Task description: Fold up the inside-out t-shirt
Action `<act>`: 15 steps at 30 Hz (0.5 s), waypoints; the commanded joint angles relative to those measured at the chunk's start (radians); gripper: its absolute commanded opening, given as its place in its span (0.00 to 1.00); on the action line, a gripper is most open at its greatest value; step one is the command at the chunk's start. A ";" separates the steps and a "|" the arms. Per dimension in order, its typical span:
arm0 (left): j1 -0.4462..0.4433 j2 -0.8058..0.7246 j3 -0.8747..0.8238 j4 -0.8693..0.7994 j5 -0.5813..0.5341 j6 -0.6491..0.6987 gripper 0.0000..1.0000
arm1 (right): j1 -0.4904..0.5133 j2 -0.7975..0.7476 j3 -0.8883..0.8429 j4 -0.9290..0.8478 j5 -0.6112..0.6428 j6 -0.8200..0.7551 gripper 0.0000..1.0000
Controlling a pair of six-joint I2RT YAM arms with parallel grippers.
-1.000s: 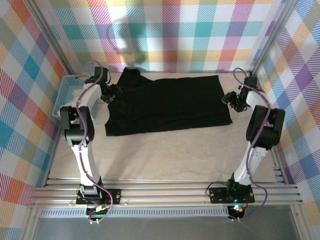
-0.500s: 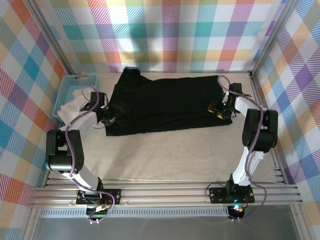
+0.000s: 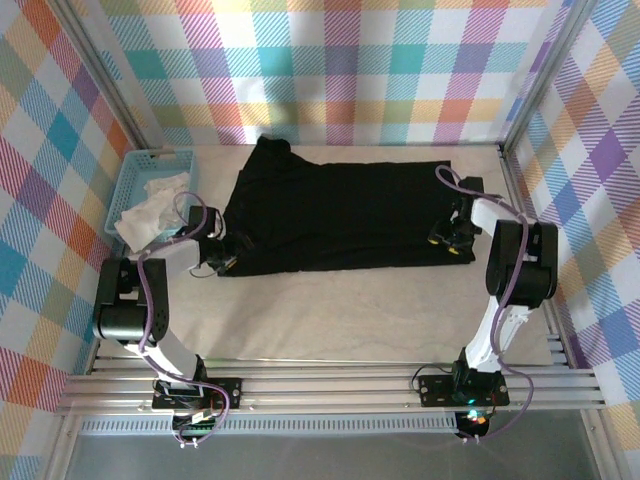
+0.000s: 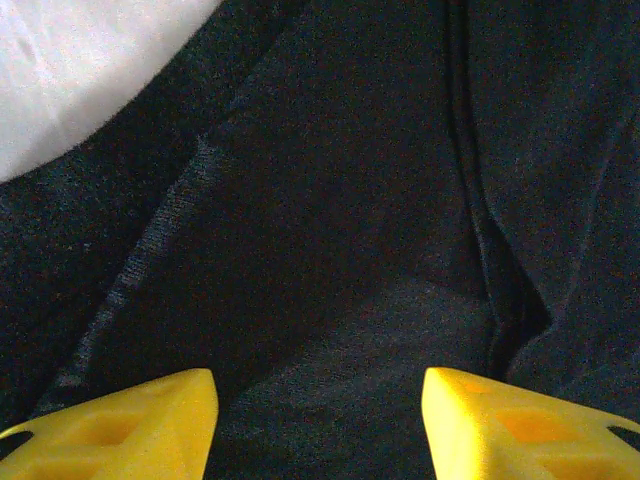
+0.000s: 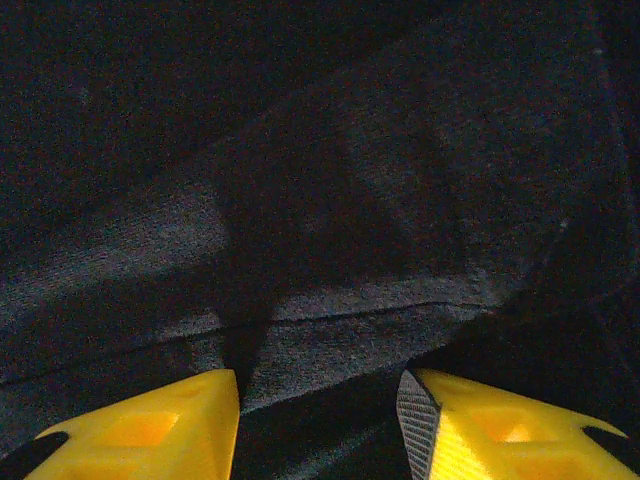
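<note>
Black t-shirt lies flat — the left gripper and right gripper sit low at its two ends, fingers apart, pinching nothing.

t-shirt flat on table | basket left of it, cloth seemingly inside | left gripper, right gripper at near corners

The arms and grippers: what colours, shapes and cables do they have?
The left arm and right arm have white links, black joints and looping purple cables. The left gripper and right gripper have yellow wedge-shaped fingers with recessed pockets.
</note>
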 commanded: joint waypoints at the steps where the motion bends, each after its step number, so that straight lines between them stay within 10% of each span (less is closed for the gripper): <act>1: -0.043 -0.070 -0.101 -0.067 -0.005 -0.003 0.58 | -0.025 -0.070 -0.126 -0.084 0.120 0.011 0.47; 8: -0.083 -0.228 -0.170 -0.114 -0.026 -0.006 0.59 | 0.021 -0.446 -0.342 0.088 0.087 -0.033 0.48; 15: -0.083 -0.329 -0.129 -0.181 -0.072 -0.002 0.59 | 0.470 -0.543 -0.340 0.335 -0.224 -0.196 0.56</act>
